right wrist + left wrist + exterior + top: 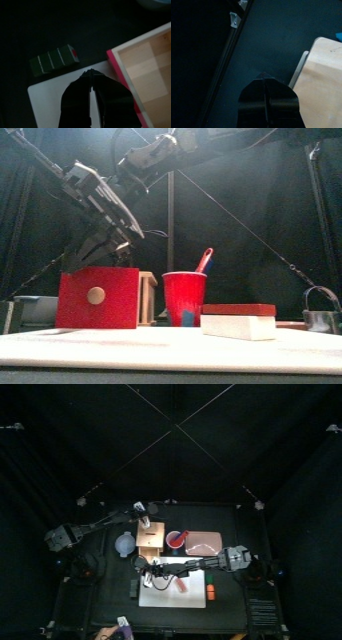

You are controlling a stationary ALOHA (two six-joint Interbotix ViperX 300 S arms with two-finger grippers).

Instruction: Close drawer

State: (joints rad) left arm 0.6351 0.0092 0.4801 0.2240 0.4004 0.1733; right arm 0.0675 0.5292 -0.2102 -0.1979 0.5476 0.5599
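Right end effector [91, 80] pinched together, smooth tan wooden drawer [147, 65], red-faced

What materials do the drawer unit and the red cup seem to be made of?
The drawer unit looks like light wood: pale tan side, matte red-painted front with a round pale knob. The red cup seems to be plastic, smooth and slightly glossy.

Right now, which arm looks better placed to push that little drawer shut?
Probably the right. In its wrist view the right gripper, jaws shut, points beside the open drawer. The left gripper, also shut, sits by the wooden box.
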